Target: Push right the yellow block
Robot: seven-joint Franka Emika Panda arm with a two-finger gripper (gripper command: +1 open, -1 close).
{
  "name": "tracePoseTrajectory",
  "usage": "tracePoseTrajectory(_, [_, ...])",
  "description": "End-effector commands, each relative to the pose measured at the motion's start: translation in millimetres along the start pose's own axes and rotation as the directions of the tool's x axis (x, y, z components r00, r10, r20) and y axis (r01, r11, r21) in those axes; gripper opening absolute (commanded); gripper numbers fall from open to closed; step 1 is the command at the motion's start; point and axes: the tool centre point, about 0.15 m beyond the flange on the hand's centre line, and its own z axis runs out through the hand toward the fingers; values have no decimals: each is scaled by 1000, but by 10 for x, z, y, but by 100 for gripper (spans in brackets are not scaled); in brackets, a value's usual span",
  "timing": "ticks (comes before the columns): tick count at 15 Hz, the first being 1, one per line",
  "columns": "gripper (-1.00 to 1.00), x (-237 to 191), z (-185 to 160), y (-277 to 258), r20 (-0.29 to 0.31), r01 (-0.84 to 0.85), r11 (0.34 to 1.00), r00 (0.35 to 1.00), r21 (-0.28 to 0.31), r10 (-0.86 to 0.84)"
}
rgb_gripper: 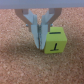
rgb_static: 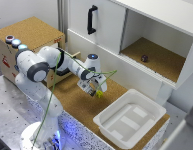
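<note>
The yellow block (rgb_gripper: 54, 41) is a small bright yellow-green cube with a dark T mark, resting on the cork surface (rgb_gripper: 20, 65). My gripper (rgb_gripper: 39, 44) is shut with nothing between its fingers, and its tips are a little above the cork, just beside one side of the block. In the exterior view the gripper (rgb_static: 95, 89) hangs over the middle of the cork mat, with the yellow block (rgb_static: 100, 94) just at its tip on the side toward the white tray.
A white tray (rgb_static: 146, 106) sits on the cork at the exterior view's right. Behind stands a white cabinet (rgb_static: 161, 20) with an open shelf holding a small dark ball (rgb_static: 144, 58). A cork-topped box (rgb_static: 31, 32) stands at the left.
</note>
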Motion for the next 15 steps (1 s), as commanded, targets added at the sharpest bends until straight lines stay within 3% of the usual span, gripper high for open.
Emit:
tracePoseTrajectory(1, [-100,141,203,229,-11,-20,998,1000,-60,19])
tracePoseTrajectory(15, [-100,212,171,714,-1,-87,988,996,-125,88])
